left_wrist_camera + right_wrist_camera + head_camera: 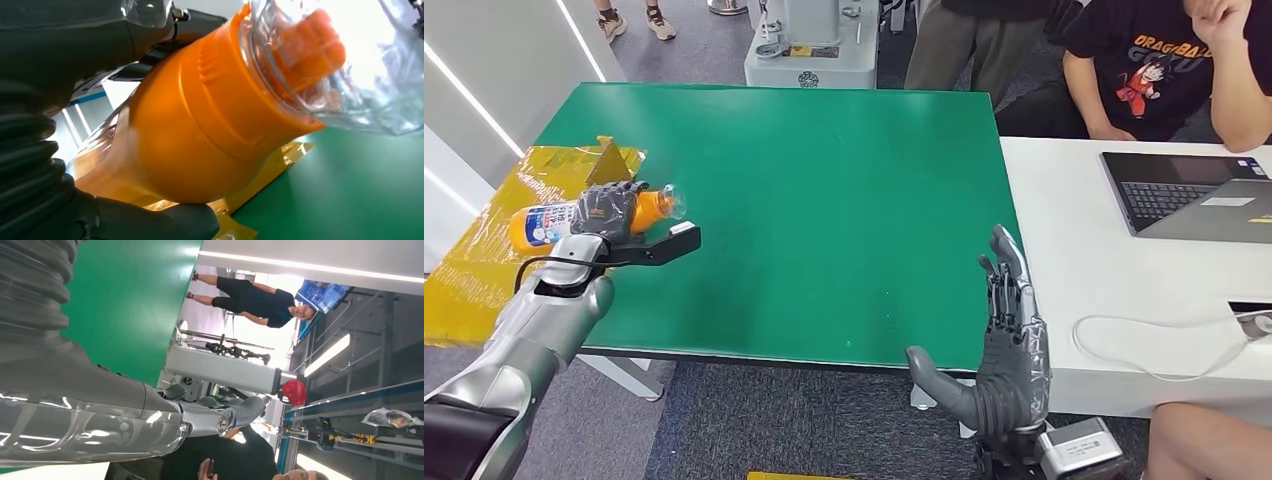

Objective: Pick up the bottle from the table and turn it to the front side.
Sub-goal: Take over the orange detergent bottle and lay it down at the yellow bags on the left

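Observation:
An orange bottle (544,222) with a white and blue label and a clear cap lies on its side at the left edge of the green table (824,200). My left hand (609,210) grips it around the neck end, fingers wrapped over it. Close up in the left wrist view, the bottle's orange shoulder (200,125) and clear cap (350,75) sit between my dark fingers (150,220). My right hand (1009,340) stands open and upright at the table's near right corner, holding nothing; its fingers (210,415) stretch out flat.
Yellow sheeting (494,250) covers the surface left of the table. A white desk (1104,270) on the right carries a laptop (1194,190) and a cable. People sit and stand behind the desk. A grey machine base (809,50) stands beyond the far edge.

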Robot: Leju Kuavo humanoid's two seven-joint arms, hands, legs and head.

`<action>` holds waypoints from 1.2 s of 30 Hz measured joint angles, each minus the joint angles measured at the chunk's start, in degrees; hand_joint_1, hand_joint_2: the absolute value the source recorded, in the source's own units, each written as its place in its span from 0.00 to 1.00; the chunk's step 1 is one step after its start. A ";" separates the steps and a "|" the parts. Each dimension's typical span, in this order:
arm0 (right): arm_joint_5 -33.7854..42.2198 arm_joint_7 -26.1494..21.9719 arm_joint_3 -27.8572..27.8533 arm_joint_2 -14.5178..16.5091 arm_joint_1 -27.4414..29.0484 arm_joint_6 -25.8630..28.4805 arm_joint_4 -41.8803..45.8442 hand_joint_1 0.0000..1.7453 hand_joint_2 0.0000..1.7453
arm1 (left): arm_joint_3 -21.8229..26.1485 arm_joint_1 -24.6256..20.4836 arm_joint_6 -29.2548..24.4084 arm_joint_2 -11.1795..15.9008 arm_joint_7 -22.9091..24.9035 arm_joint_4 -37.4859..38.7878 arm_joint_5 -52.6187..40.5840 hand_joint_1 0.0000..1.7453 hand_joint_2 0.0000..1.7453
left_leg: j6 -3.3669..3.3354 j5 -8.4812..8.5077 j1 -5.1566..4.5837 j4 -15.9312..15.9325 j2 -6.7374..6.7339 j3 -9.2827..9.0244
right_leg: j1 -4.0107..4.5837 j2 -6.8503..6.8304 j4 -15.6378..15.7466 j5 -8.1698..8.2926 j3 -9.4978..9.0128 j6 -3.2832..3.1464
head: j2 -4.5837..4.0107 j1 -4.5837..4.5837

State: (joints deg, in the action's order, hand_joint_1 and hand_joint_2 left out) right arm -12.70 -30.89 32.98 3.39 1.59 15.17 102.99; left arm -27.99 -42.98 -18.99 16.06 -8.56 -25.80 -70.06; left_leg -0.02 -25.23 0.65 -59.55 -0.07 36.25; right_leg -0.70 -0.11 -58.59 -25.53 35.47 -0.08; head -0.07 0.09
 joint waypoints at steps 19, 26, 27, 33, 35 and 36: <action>0.27 0.38 0.00 -0.03 -1.19 -0.11 0.28 0.00 1.00 | 0.66 0.20 -0.41 1.13 -3.99 2.08 -1.20 1.00 1.00 | 0.00 0.00 0.00 0.00 0.00 0.00 | 0.00 0.00 0.00 0.00 0.00 0.00 | 0.00 0.01; 0.95 0.38 0.11 -0.24 -2.02 -1.02 -0.01 0.00 1.00 | 2.48 2.56 -1.36 1.27 -2.98 2.84 -0.08 1.00 1.00 | 0.00 0.00 0.00 0.01 -0.04 0.00 | 0.00 0.04 0.00 0.00 0.00 0.00 | 0.00 0.01; 1.11 0.38 0.15 -0.28 -2.37 -1.12 -0.18 0.00 1.00 | 2.96 3.28 -1.84 1.33 -2.81 2.92 0.02 1.00 1.00 | 0.00 0.00 0.00 0.01 -0.04 0.00 | 0.00 0.04 0.00 0.00 0.00 0.00 | 0.00 0.01; 2.13 -0.25 0.46 -1.23 -3.42 -0.85 -1.38 0.00 1.00 | 5.76 7.78 -4.81 1.70 -2.28 3.28 0.44 1.00 1.00 | 0.00 0.00 0.00 0.01 -0.02 0.00 | 0.00 0.01 0.01 -0.02 0.00 0.00 | 0.00 0.01; 2.40 -0.71 0.61 -1.68 -3.43 -0.64 -1.75 0.00 1.00 | 6.33 8.64 -5.75 1.83 -2.28 3.30 0.39 1.00 1.00 | 0.00 -0.01 0.00 0.01 -0.01 0.00 | -0.01 0.00 0.01 -0.02 0.00 0.00 | 0.00 0.01; 2.52 -0.92 0.71 -1.89 -3.43 -0.48 -1.92 0.00 1.00 | 6.56 8.92 -6.09 1.89 -2.28 3.31 0.28 1.00 1.00 | 0.00 -0.01 -0.01 0.01 -0.01 0.00 | -0.01 0.00 0.02 -0.02 0.00 0.00 | 0.00 0.01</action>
State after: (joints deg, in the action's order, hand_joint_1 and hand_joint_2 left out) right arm -10.18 -31.81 33.69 1.50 -1.84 14.69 101.07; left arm -21.44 -34.05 -25.07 17.96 -10.84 -22.49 -69.78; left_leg -0.02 -25.24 0.64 -59.53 -0.08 36.25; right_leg -0.70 -0.11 -58.58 -25.56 35.46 -0.08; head -0.07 0.10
